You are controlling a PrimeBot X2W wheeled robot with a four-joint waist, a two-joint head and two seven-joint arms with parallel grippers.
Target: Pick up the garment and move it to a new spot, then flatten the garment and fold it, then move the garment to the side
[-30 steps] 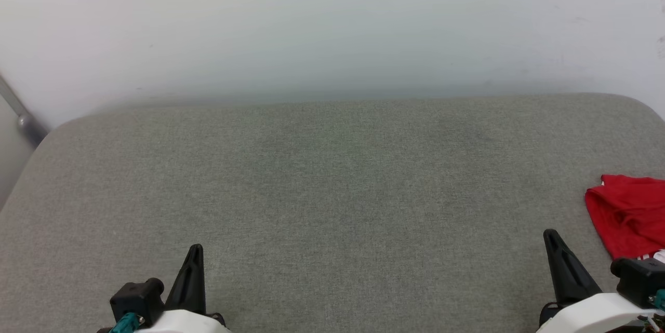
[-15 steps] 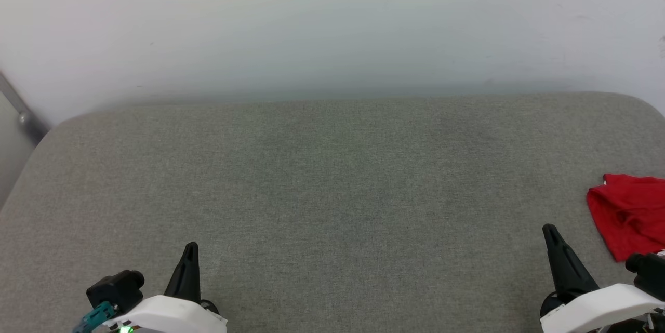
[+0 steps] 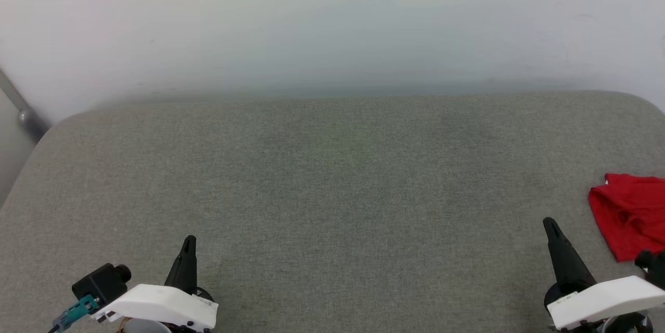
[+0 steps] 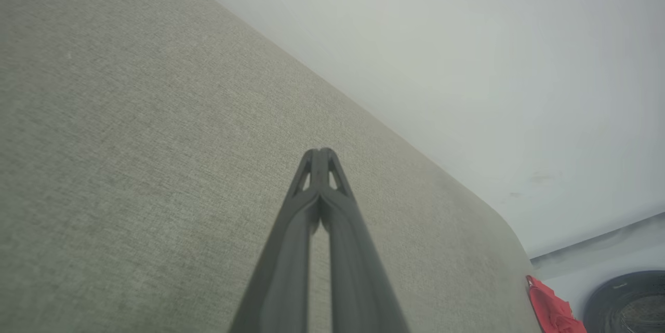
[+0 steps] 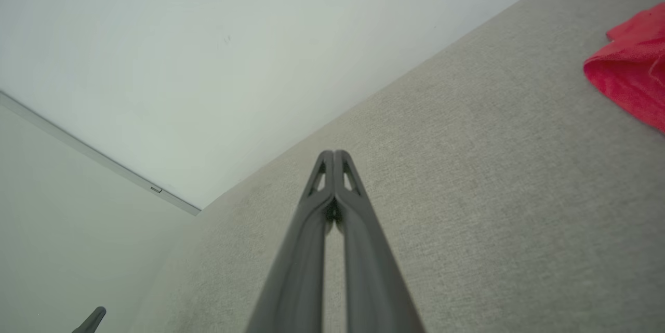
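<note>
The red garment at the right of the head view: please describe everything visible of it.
The garment is bright red cloth, soft and matte. It lies bunched and creased, with a rounded fold along its left edge and a small white bit at its upper left corner. The picture's right edge cuts it off, so its full shape is hidden. It rests on the grey fabric surface, near its right end. The shut right gripper is beside it, not touching.

looks like a bare lab or test room, big grey fabric-covered table [image 3: 332, 177] with rounded corners, plain white wall [image 3: 332, 21] behind it with a few scuffs, slanted metal bar [image 3: 21, 115] at the left, dark round thing [image 4: 628, 304] past one corner
</note>
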